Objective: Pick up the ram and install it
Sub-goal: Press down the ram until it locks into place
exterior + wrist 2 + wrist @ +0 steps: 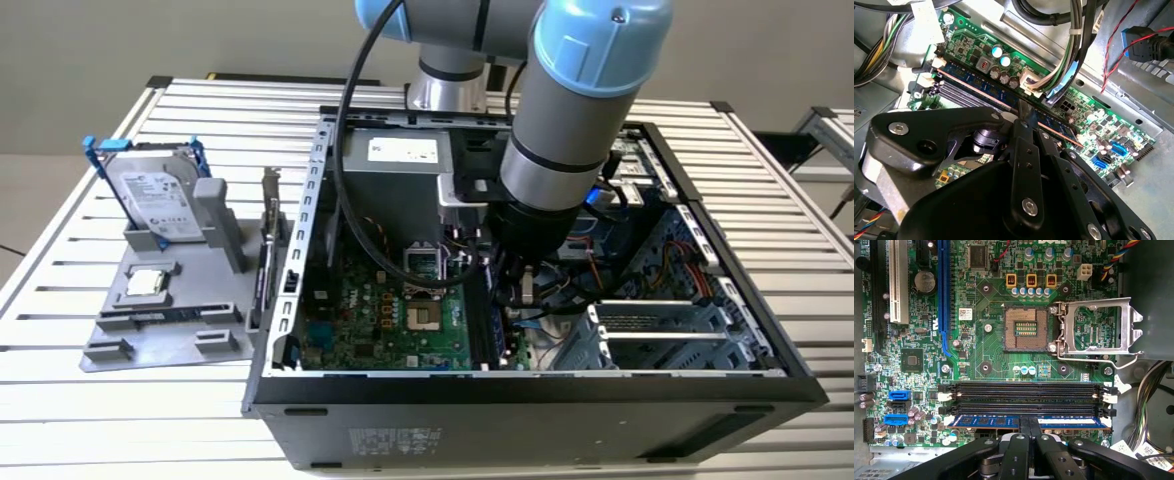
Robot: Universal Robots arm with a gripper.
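The ram [984, 421] is a long thin stick with a row of chips, standing on edge in the motherboard's outermost memory slot. In the second wrist view the ram [979, 85] runs slantwise along that slot. My gripper [1029, 426] sits over the stick's middle and is shut on the ram, one black finger on each face. Its fingertips [1026, 117] reach down to the slot. In the exterior view the gripper [518, 290] is low inside the open computer case [534, 390].
Three bare black memory slots [1029, 388] lie beside the ram, toward the open CPU socket [1026, 329]. Cable bundles [1074, 50] hang close to the arm. Outside the case, a hard drive [158, 200] stands on a grey holder [174, 300].
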